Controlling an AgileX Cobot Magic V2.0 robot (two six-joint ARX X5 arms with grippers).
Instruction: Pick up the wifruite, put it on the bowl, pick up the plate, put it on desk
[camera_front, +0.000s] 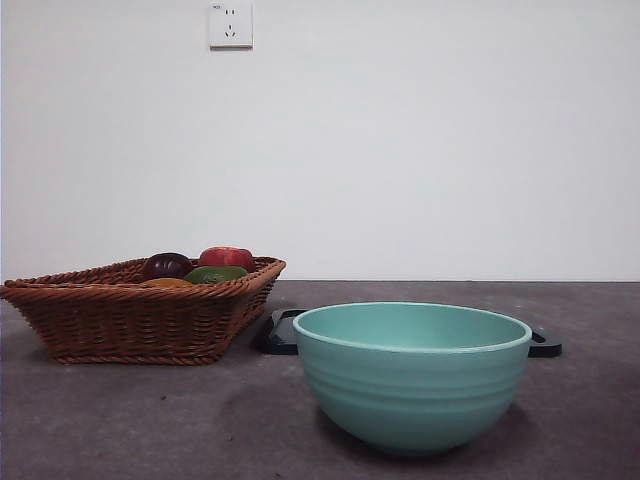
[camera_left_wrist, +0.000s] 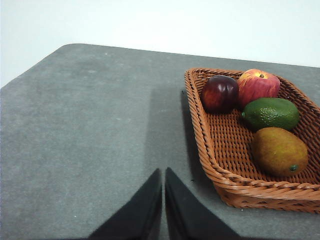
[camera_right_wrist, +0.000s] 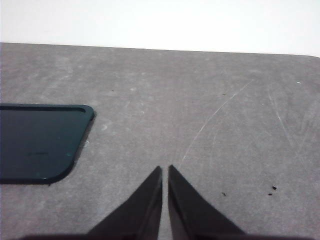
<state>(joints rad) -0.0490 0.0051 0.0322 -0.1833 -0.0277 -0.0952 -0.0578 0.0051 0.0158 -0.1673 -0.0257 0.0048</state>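
The wifruite (camera_left_wrist: 279, 151), an oval brown-orange fruit, lies in the brown wicker basket (camera_left_wrist: 210, 150); in the front view only a sliver of the wifruite (camera_front: 165, 283) shows over the rim. The mint-green bowl (camera_front: 412, 375) stands empty on the desk (camera_front: 100, 420). Behind it lies the flat black plate (camera_front: 279, 333), whose rounded corner also shows as the plate (camera_right_wrist: 40, 142) in the right wrist view. My left gripper (camera_left_wrist: 163, 173) is shut and empty above the bare desk beside the basket. My right gripper (camera_right_wrist: 165, 170) is shut and empty above the desk, apart from the plate.
The basket (camera_front: 130, 320) at the left also holds a dark purple fruit (camera_left_wrist: 220, 93), a red apple (camera_left_wrist: 258, 86) and a green fruit (camera_left_wrist: 271, 113). A white wall with a socket (camera_front: 230, 25) stands behind the table. No arm shows in the front view.
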